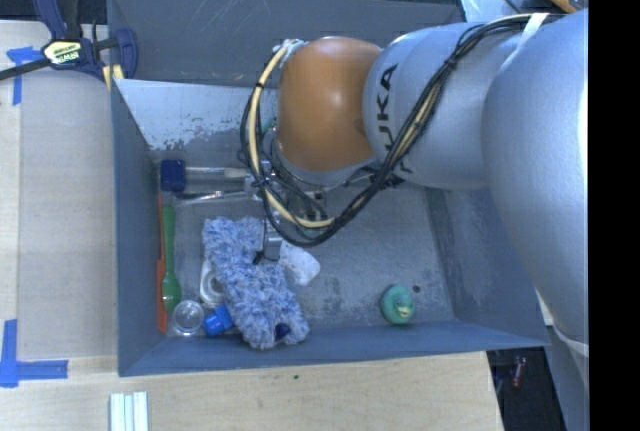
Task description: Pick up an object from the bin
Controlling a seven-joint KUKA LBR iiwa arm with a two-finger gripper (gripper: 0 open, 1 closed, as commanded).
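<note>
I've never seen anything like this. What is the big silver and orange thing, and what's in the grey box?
One camera looks down on a grey metal bin. The big silver shape is a robot arm reaching in from the right; the orange dome is a cover on its wrist. Its gripper hangs right over a fuzzy blue cloth. Nearby lie a white lump, a small green toy, and an orange stick by the left wall. Whether it holds anything I cannot tell.
</note>
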